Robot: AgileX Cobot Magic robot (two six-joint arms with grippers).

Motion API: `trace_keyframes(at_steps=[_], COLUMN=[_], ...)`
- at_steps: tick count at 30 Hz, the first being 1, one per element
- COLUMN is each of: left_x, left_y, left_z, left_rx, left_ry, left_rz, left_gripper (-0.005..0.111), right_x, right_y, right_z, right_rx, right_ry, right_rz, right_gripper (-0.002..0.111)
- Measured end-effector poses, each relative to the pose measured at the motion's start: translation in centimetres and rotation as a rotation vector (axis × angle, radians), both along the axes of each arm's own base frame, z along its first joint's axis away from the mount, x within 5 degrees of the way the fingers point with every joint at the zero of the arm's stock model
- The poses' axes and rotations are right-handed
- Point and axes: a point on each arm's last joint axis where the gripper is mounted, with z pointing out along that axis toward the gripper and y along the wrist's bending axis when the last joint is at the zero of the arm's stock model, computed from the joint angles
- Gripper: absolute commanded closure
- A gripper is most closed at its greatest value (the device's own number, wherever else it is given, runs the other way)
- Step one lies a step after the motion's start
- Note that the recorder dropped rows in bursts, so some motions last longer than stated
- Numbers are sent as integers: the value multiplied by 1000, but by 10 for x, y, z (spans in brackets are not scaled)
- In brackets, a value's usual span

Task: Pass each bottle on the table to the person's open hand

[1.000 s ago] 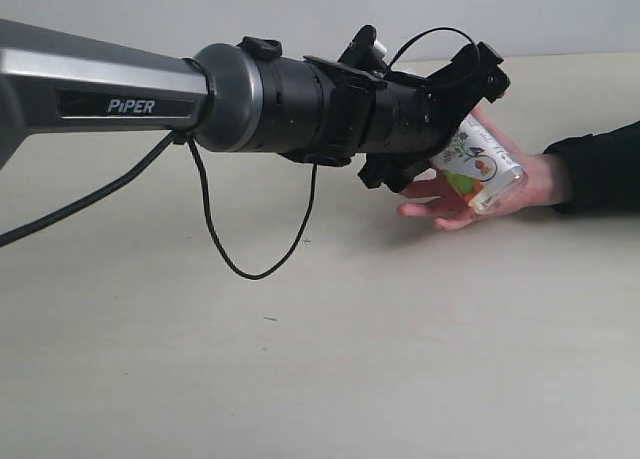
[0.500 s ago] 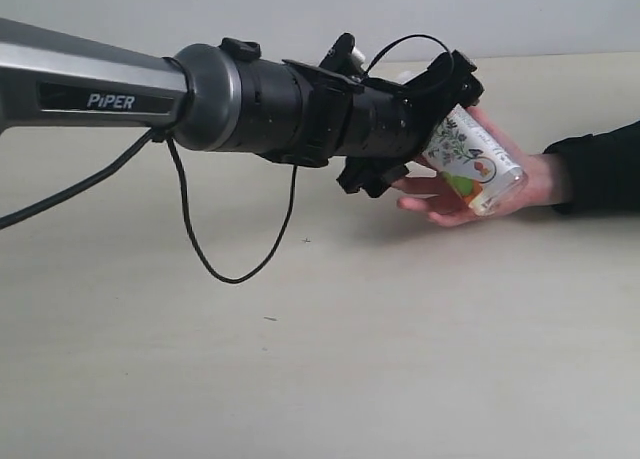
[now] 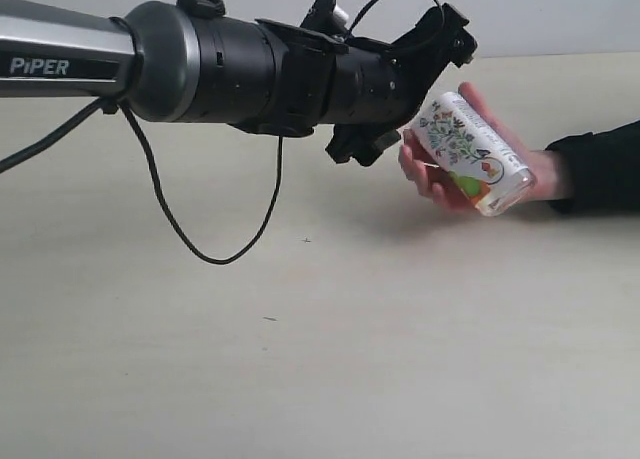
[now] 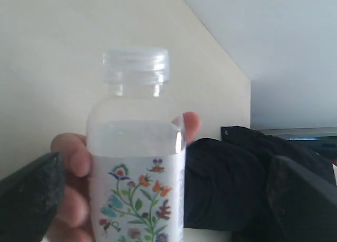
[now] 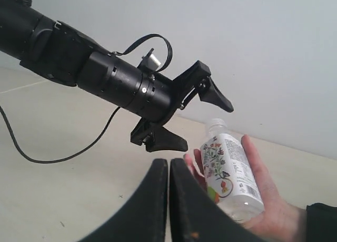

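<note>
Floral bottle hides most of hand; base cropped.

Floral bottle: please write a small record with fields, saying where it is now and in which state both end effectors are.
bottle: floral bottle, lying tilted
held by: person's hand, fingers curled around it, raised above the table
left end effector: open, close to the bottle, not touching it
right end effector: shut, empty, apart from the hand
other bottles: none in view
</note>
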Motion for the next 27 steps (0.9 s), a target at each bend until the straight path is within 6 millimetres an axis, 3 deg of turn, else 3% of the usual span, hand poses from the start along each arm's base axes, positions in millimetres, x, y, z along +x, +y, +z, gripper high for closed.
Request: trace_keyframes(at_steps=[15, 18, 21, 22, 23, 27], left_x=[-10, -13, -16, -16, -17, -18], left_y=[23, 27, 33, 35, 36, 39], left_z=[12, 16, 22, 26, 29, 36], left_rx=[36, 43, 68, 79, 100, 192], left_ry=[-8, -14, -38, -52, -72, -149], left_rz=[61, 78, 89, 92, 82, 26], left_gripper=[8, 30, 77, 98, 105, 103], right_x=[0, 0, 0, 0, 0, 0], right_y=[0, 0, 0, 0, 0, 0], right_z=[0, 0, 0, 0, 0, 0], right_rx=[0, 0, 0, 0, 0, 0], right_ry=[0, 0, 0, 0, 0, 0], right_rz=[0, 0, 0, 0, 0, 0], right_gripper=[106, 106, 106, 106, 106, 106])
